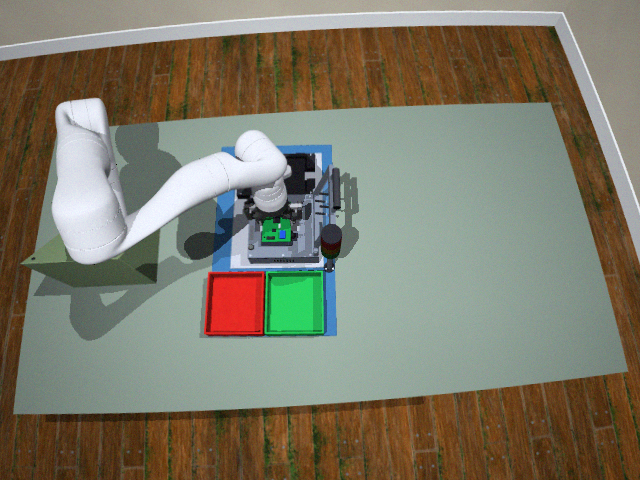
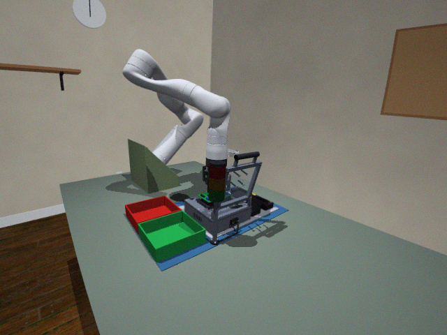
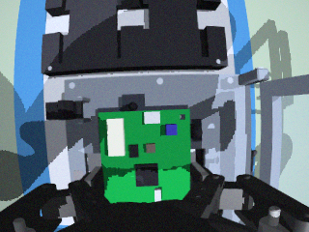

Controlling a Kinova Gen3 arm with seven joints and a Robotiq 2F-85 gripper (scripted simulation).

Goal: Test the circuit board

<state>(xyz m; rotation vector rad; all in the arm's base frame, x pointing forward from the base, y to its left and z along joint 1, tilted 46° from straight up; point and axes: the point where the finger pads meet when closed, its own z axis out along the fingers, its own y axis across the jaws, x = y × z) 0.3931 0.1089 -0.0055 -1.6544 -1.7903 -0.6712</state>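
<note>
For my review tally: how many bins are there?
2: the red bin and green bin stand side by side before the tester.
</note>
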